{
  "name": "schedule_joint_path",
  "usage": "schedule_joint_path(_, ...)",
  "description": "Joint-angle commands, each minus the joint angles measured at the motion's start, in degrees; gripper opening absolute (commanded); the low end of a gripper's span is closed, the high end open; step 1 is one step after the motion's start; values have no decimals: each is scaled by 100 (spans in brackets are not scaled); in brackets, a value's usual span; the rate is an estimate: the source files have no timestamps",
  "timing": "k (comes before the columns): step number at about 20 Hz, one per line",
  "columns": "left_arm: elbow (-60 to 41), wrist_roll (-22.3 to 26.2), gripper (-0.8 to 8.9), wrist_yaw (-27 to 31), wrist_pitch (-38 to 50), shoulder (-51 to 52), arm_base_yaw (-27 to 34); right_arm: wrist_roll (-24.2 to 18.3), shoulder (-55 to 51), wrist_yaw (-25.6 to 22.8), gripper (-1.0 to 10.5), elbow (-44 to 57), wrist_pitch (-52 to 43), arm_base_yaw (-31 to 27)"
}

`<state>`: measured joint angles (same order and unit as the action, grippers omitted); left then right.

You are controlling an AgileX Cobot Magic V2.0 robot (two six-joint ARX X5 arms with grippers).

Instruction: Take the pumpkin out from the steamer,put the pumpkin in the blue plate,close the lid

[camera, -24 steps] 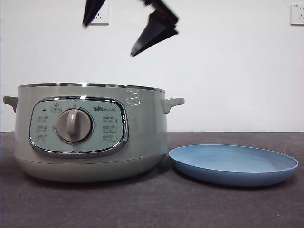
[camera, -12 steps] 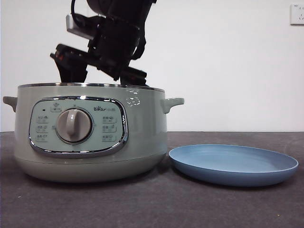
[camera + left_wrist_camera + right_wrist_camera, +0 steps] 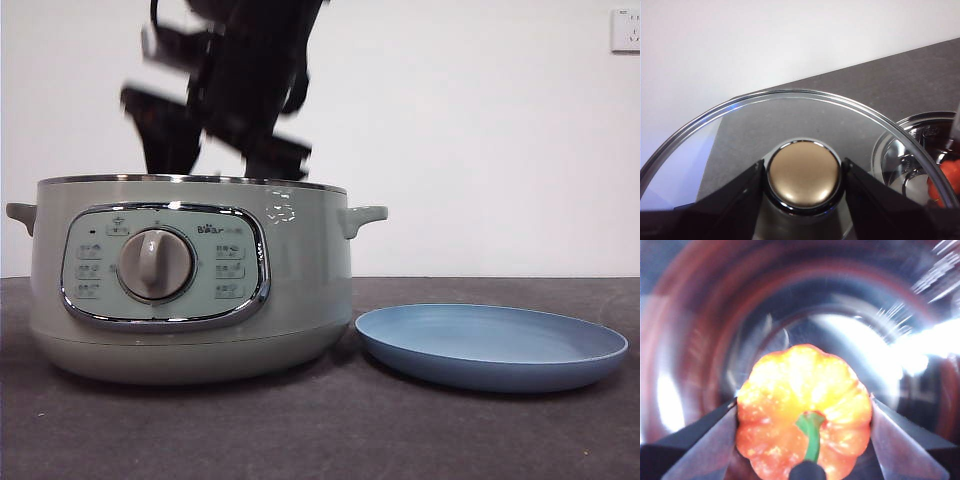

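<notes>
The sage-green steamer (image 3: 190,290) stands open at the left of the front view. My right gripper (image 3: 215,150) reaches down into it from above. In the right wrist view its jaws press both sides of the orange pumpkin (image 3: 805,415), green stem toward the camera, inside the shiny pot (image 3: 700,340). My left gripper (image 3: 803,172) is shut on the knob (image 3: 803,175) of the glass lid (image 3: 790,115) and holds it off to the side of the pot (image 3: 910,145). The blue plate (image 3: 490,345) lies empty to the right of the steamer.
The dark table (image 3: 320,430) runs across the front. A white wall stands behind it, with a socket (image 3: 625,30) at the top right. The steamer's side handle (image 3: 362,217) juts out above the plate's near rim.
The right arm came down from above into the steamer's mouth. It now shows blurred and a little higher than half a second ago. The steamer and the plate have not moved.
</notes>
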<state>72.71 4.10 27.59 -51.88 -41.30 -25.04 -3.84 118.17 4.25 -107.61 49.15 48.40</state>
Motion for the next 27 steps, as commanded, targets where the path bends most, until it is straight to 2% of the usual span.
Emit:
schedule_joint_path(1,92,59,-9,-260,444,57,-2,94,-627,-37,-10,7,308,-50)
schedule_joint_path(3,92,57,-9,-496,713,57,-2,96,-1257,-236,-11,7,909,-177)
schedule_joint_path(6,92,57,-9,-990,1056,-79,-2,374,-2133,-1134,-11,7,1845,-476)
schedule_joint_path(8,92,57,-9,-1169,1156,-319,-4,793,-2494,-2135,-11,9,2461,-726)
schedule_joint_path(10,92,48,-9,-1429,1172,-544,-4,1423,-2673,-3139,-11,98,2959,-935)
schedule_joint_path(12,92,44,-9,-1685,1187,-774,-4,1805,-3014,-3602,-11,540,2955,-1091)
schedule_joint_path(14,92,42,-9,-1912,1200,-988,-4,2087,-3318,-3814,-11,1139,2883,-1128)
schedule_joint_path(20,92,42,-9,-2347,1368,-1403,-11,2052,-4041,-3773,-11,3547,914,-1126)
schedule_joint_path(22,92,39,-9,-2358,1447,-1447,-15,1825,-4017,-3259,-11,4172,90,-1139)
schedule_joint_path(25,92,39,-9,-2361,1456,-1464,-15,1443,-3950,-2223,-11,4907,-1364,-1266)
schedule_joint_path(27,92,39,-9,-2358,1453,-1464,-15,1410,-3740,-1714,2,5027,-1784,-1379)
